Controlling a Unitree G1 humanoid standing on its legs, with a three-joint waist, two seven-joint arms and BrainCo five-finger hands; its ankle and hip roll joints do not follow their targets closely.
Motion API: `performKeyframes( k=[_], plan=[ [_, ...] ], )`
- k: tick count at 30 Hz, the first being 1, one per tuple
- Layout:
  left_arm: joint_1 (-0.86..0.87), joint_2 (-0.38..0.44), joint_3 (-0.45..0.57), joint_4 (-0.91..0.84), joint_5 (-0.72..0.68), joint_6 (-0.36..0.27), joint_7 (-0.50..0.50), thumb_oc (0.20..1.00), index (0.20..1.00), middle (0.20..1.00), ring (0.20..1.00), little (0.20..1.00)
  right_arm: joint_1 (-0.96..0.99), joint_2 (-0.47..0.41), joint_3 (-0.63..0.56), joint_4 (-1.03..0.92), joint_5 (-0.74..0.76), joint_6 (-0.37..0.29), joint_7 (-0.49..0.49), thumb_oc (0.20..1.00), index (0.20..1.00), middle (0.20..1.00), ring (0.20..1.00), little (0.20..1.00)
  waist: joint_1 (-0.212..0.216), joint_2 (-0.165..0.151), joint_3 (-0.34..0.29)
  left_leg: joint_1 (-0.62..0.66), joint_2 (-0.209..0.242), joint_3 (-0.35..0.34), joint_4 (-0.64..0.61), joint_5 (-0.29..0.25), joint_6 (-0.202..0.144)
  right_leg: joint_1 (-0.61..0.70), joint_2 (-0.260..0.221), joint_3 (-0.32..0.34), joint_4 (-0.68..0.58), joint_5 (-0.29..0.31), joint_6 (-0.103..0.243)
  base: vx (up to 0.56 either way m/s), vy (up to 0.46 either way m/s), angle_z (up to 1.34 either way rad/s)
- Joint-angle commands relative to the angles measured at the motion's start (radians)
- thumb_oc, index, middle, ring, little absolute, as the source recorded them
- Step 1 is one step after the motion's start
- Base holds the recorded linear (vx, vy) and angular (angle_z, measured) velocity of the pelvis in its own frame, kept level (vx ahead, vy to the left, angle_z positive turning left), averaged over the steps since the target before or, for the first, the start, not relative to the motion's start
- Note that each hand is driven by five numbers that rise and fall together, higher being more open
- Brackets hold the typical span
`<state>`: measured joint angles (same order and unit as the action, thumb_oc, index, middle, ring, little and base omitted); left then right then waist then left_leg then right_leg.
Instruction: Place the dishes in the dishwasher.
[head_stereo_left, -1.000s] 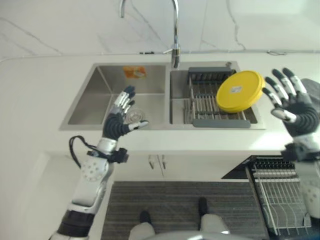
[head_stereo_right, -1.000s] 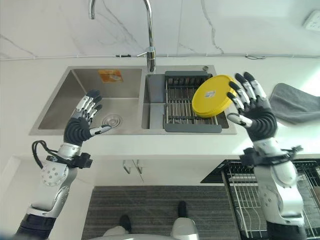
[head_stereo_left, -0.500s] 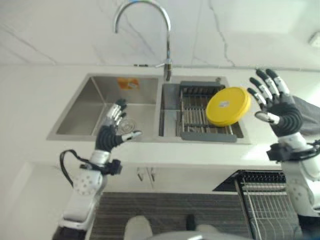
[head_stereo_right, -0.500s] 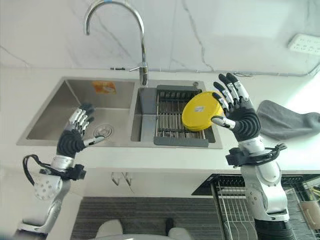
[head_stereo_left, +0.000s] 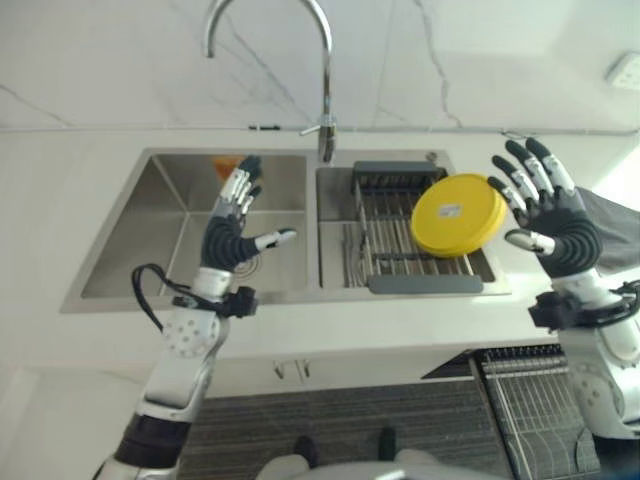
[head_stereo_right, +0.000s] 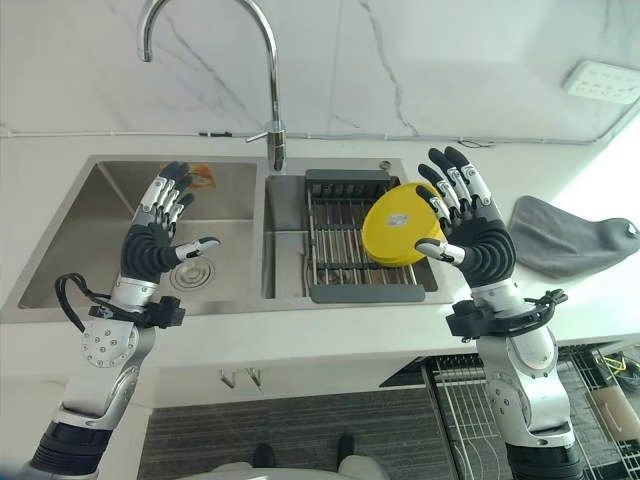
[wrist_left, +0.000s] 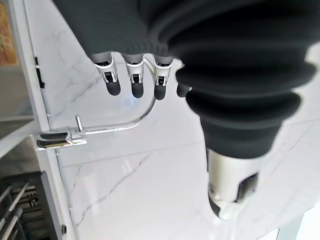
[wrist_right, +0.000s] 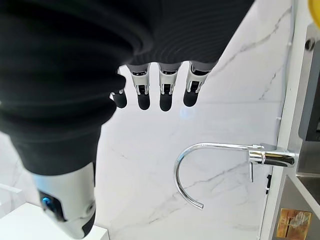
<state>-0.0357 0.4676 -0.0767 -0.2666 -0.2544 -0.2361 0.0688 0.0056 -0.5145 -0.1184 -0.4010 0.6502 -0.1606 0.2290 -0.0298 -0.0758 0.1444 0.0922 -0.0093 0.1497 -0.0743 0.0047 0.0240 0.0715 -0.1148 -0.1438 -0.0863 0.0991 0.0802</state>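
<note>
A yellow round plate (head_stereo_left: 457, 214) leans tilted in the dark drying rack (head_stereo_left: 400, 250) that sits in the sink's right basin. My right hand (head_stereo_left: 558, 224) is raised just right of the plate, fingers spread and straight, not touching it. Over the left basin (head_stereo_left: 150, 240) my left hand (head_stereo_left: 228, 236) is held up with straight fingers and holds nothing. Both wrist views show the straight fingers (wrist_left: 133, 80) of each hand (wrist_right: 150, 85) against the marble wall.
A curved chrome faucet (head_stereo_left: 322, 80) rises between the basins. A grey cloth (head_stereo_right: 565, 235) lies on the counter at the right. The open dishwasher's wire rack (head_stereo_left: 540, 420) shows below the counter edge at lower right. A ribbed mat (head_stereo_left: 330, 430) covers the floor.
The camera has shifted, so the whole scene sits differently. Both hands stay raised and open; the left hand has lifted higher over the left basin. The plate has not moved.
</note>
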Motion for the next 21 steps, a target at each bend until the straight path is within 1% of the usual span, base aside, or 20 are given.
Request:
performKeyframes(
  k=[1, 4, 5, 7, 8, 9, 10, 11, 12, 13, 14, 15, 16, 17, 19, 21],
  plan=[
    [-0.013, 0.017, 0.011, -0.064, 0.032, -0.04, 0.001, 1.0, 1.0, 1.0, 1.0, 1.0, -0.081, -0.004, -0.027, -0.017, 0.051, -0.04, -0.017, 1.0, 1.0, 1.0, 1.0, 1.0, -0.004, 0.032, -0.015, 0.01, 0.048, -0.009, -0.013, -0.023, -0.034, 0.024, 0.002, 0.017, 0.052, -0.065, 0.052, 0.05, 0.1, -0.2],
    [-0.005, 0.018, 0.013, -0.078, 0.03, -0.034, 0.004, 1.0, 1.0, 1.0, 1.0, 1.0, -0.077, 0.006, -0.021, -0.022, 0.033, -0.034, -0.029, 1.0, 1.0, 1.0, 1.0, 1.0, 0.006, 0.029, -0.015, 0.009, 0.039, -0.014, -0.013, -0.026, -0.025, 0.024, -0.005, 0.008, 0.057, -0.061, 0.059, 0.03, 0.095, -0.15],
    [0.0, 0.019, 0.016, -0.077, 0.032, -0.037, 0.002, 1.0, 1.0, 1.0, 1.0, 1.0, -0.078, 0.01, -0.016, -0.021, 0.026, -0.033, -0.032, 1.0, 1.0, 1.0, 1.0, 1.0, 0.01, 0.028, -0.013, 0.012, 0.038, -0.02, -0.013, -0.028, -0.021, 0.01, -0.006, 0.002, 0.082, -0.058, 0.065, 0.02, 0.097, -0.15],
    [0.006, 0.028, 0.019, -0.077, 0.025, -0.044, 0.001, 1.0, 1.0, 1.0, 1.0, 1.0, -0.078, 0.008, -0.012, -0.018, 0.034, -0.037, -0.031, 1.0, 1.0, 1.0, 1.0, 1.0, 0.012, 0.031, -0.009, 0.009, 0.039, -0.029, -0.013, -0.025, -0.014, -0.001, 0.004, 0.014, 0.146, -0.078, 0.063, 0.02, 0.075, -0.13],
    [0.012, 0.029, 0.014, -0.073, 0.031, -0.058, 0.001, 1.0, 1.0, 1.0, 1.0, 1.0, -0.077, 0.01, -0.009, -0.019, 0.04, -0.038, -0.03, 1.0, 1.0, 1.0, 1.0, 1.0, 0.014, 0.03, -0.008, 0.011, 0.038, -0.038, -0.013, -0.027, -0.008, -0.013, 0.008, 0.025, 0.209, -0.078, 0.068, -0.01, 0.037, -0.09],
    [0.015, 0.029, 0.012, -0.073, 0.039, -0.069, -0.001, 1.0, 1.0, 1.0, 1.0, 1.0, -0.077, 0.012, -0.008, -0.016, 0.044, -0.043, -0.029, 1.0, 1.0, 1.0, 1.0, 1.0, 0.014, 0.029, -0.004, 0.004, 0.038, -0.044, -0.013, -0.013, -0.005, -0.037, 0.011, 0.04, 0.24, -0.058, 0.068, 0.02, -0.013, -0.11],
    [0.012, 0.028, 0.011, -0.071, 0.042, -0.073, -0.007, 1.0, 1.0, 1.0, 1.0, 1.0, -0.077, 0.013, -0.006, -0.012, 0.041, -0.048, -0.025, 1.0, 1.0, 1.0, 1.0, 1.0, 0.013, 0.026, -0.001, 0.006, 0.037, -0.055, -0.013, -0.018, -0.005, -0.045, 0.003, 0.052, 0.239, -0.049, 0.069, 0.0, -0.084, -0.14],
    [0.001, 0.028, 0.008, -0.068, 0.046, -0.07, -0.008, 1.0, 1.0, 1.0, 1.0, 1.0, -0.076, 0.021, 0.0, -0.006, 0.037, -0.049, -0.016, 1.0, 1.0, 1.0, 1.0, 1.0, 0.015, 0.023, 0.003, 0.004, 0.04, -0.058, -0.013, -0.018, -0.01, -0.047, -0.012, 0.045, 0.208, -0.034, 0.069, 0.04, -0.147, -0.07],
    [-0.009, 0.029, 0.007, -0.065, 0.052, -0.066, -0.005, 1.0, 1.0, 1.0, 1.0, 1.0, -0.076, 0.028, 0.009, -0.001, 0.025, -0.054, -0.009, 1.0, 1.0, 1.0, 1.0, 1.0, 0.019, 0.02, 0.009, 0.006, 0.045, -0.054, -0.013, -0.02, -0.018, -0.047, -0.034, 0.024, 0.169, -0.017, 0.073, 0.01, -0.235, 0.0],
    [-0.015, 0.031, 0.009, -0.064, 0.058, -0.061, 0.006, 1.0, 1.0, 1.0, 1.0, 1.0, -0.082, 0.033, 0.017, 0.001, 0.016, -0.058, -0.01, 1.0, 1.0, 1.0, 1.0, 1.0, 0.023, 0.017, 0.014, 0.011, 0.052, -0.042, -0.013, -0.027, -0.027, -0.051, -0.061, -0.011, 0.13, 0.019, 0.084, -0.02, -0.289, 0.02],
    [-0.026, 0.041, 0.011, -0.065, 0.048, -0.052, 0.018, 1.0, 1.0, 1.0, 1.0, 1.0, -0.098, 0.03, 0.026, 0.005, 0.037, -0.058, -0.017, 1.0, 1.0, 1.0, 1.0, 1.0, 0.021, 0.017, 0.021, 0.019, 0.063, -0.031, -0.013, -0.034, -0.032, -0.057, -0.07, -0.018, 0.103, 0.037, 0.095, -0.02, -0.289, -0.16],
    [-0.036, 0.046, 0.013, -0.061, 0.039, -0.046, 0.019, 1.0, 1.0, 1.0, 1.0, 1.0, -0.107, 0.029, 0.026, 0.011, 0.05, -0.057, -0.024, 1.0, 1.0, 1.0, 1.0, 1.0, 0.017, 0.018, 0.023, 0.022, 0.071, -0.03, -0.013, -0.036, -0.033, -0.055, -0.063, -0.003, 0.091, 0.026, 0.096, -0.02, -0.332, -0.29],
    [-0.045, 0.046, 0.011, -0.06, 0.022, -0.038, 0.019, 1.0, 1.0, 1.0, 1.0, 1.0, -0.122, 0.022, 0.015, 0.017, 0.052, -0.04, -0.038, 1.0, 1.0, 1.0, 1.0, 1.0, 0.019, 0.017, 0.013, 0.022, 0.084, -0.021, -0.013, -0.037, -0.04, -0.023, -0.054, -0.022, 0.031, 0.015, 0.095, 0.0, -0.265, -0.21],
    [-0.043, 0.046, 0.011, -0.062, 0.019, -0.037, 0.021, 1.0, 1.0, 1.0, 1.0, 1.0, -0.125, 0.019, 0.015, 0.018, 0.047, -0.037, -0.043, 1.0, 1.0, 1.0, 1.0, 1.0, 0.02, 0.017, 0.009, 0.022, 0.086, -0.016, -0.013, -0.037, -0.042, -0.018, -0.053, -0.03, 0.021, 0.016, 0.096, 0.0, -0.293, 0.01],
    [-0.012, 0.038, 0.023, -0.073, 0.015, -0.038, 0.032, 1.0, 1.0, 1.0, 1.0, 1.0, -0.123, 0.007, 0.009, 0.013, 0.014, -0.015, -0.073, 1.0, 1.0, 1.0, 1.0, 1.0, 0.016, 0.02, -0.013, 0.034, 0.104, 0.012, -0.013, -0.041, -0.052, 0.003, -0.039, -0.023, -0.001, -0.008, 0.086, 0.03, -0.217, 0.12],
    [-0.001, 0.034, 0.024, -0.073, 0.012, -0.037, 0.035, 1.0, 1.0, 1.0, 1.0, 1.0, -0.123, -0.001, 0.005, 0.017, 0.021, -0.015, -0.087, 1.0, 1.0, 1.0, 1.0, 1.0, 0.015, 0.022, -0.02, 0.038, 0.113, 0.022, -0.013, -0.04, -0.057, 0.009, -0.033, -0.023, -0.001, -0.016, 0.079, 0.03, -0.135, -0.05]
  ],
)
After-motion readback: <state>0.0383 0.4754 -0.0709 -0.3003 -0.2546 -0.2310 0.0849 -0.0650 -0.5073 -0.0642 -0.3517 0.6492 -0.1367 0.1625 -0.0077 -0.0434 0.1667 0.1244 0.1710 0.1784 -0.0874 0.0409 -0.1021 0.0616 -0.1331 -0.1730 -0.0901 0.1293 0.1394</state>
